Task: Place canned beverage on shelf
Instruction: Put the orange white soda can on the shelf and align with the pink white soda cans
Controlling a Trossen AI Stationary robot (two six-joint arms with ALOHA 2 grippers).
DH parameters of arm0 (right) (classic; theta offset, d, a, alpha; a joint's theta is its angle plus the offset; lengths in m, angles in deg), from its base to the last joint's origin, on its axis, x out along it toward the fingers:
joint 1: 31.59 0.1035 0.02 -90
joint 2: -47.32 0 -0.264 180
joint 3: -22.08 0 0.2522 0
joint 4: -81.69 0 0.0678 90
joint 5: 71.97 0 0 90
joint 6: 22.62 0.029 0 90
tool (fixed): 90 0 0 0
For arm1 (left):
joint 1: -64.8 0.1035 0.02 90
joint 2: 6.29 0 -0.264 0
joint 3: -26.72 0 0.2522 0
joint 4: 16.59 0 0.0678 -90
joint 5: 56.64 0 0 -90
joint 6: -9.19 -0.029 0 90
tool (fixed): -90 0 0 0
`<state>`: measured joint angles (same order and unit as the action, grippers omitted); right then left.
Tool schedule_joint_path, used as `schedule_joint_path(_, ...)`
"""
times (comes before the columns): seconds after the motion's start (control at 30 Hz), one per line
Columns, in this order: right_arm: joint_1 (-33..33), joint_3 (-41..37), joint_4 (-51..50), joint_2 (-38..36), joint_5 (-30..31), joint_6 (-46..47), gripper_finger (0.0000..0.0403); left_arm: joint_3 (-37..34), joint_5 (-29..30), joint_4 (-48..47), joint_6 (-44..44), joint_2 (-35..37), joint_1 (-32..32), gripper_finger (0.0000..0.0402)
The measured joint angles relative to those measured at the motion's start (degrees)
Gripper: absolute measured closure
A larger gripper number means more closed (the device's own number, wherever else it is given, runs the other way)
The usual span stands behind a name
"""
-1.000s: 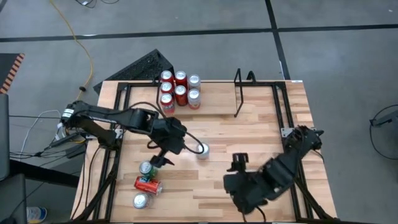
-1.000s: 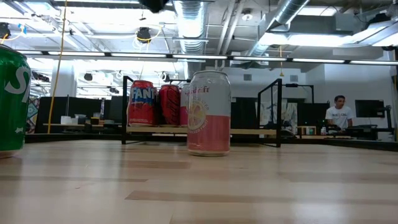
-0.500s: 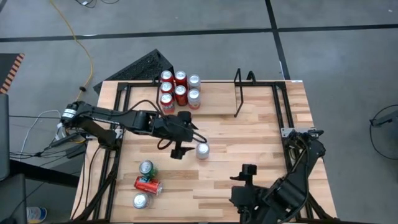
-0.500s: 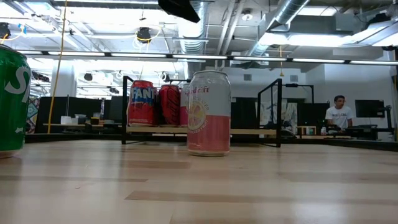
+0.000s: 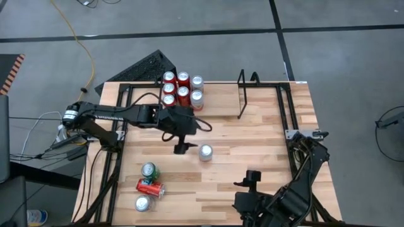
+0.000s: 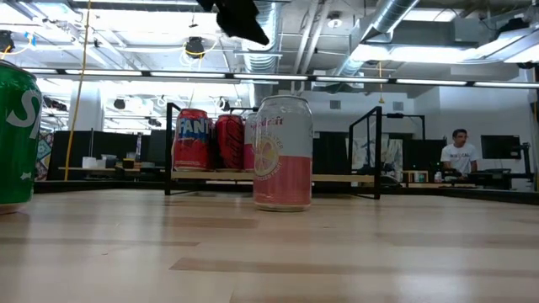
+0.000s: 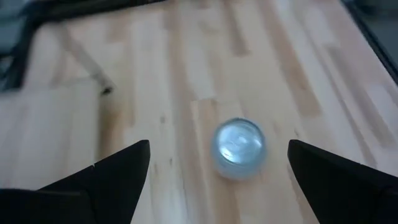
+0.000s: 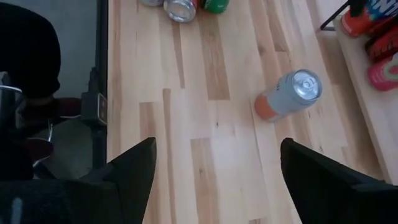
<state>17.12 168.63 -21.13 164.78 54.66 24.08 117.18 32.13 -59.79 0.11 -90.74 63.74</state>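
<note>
My left hand [image 5: 182,149] open above the wooden bench [image 5: 252,139], pink and white upright can [image 5: 206,152] just beside and below it, thin black wire shelf [image 5: 247,94] farther off, my right hand [image 5: 251,178] open at the bench's near edge.

table [image 5: 252,145]: pale wood planks, smooth, faint sheen
pink can [image 6: 282,152]: glossy metal, silver top
shelf [image 5: 242,94]: thin black metal rods
fingers [image 7: 118,174]: matt black
</note>
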Motion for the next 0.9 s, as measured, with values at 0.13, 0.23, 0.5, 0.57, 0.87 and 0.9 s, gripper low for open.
schedule_joint_path(0.13,0.39,-0.07,-0.13,0.08,0.38,0.01,0.0088,-0.02,-6.88,0.0,-17.22,0.0,0.14,0.0035)
schedule_joint_path(0.23,0.29,-0.01,-0.01,0.04,0.81,0.71,0.0088,-0.02,-8.93,2.24,-22.35,-0.51,0.04,0.0035)
schedule_joint_path(0.5,0.55,-0.06,-0.37,0.06,0.91,1.35,0.0088,1.82,-12.78,0.93,-29.22,-8.62,0.1,0.0035)
schedule_joint_path(0.57,0.55,-0.04,-0.29,0.04,0.93,1.38,0.0088,3.31,-13.06,1.0,-30.51,-11.19,-0.05,0.0035)
schedule_joint_path(0.87,0.55,-0.04,-0.1,0.04,0.92,1.93,0.0088,7.06,-14.65,-1.57,-38.56,-17.64,-0.05,0.0035)
schedule_joint_path(0.9,0.55,-0.04,-0.1,0.04,0.94,1.99,0.0088,7.19,-14.66,-1.8,-38.99,-17.97,-0.02,0.0035)
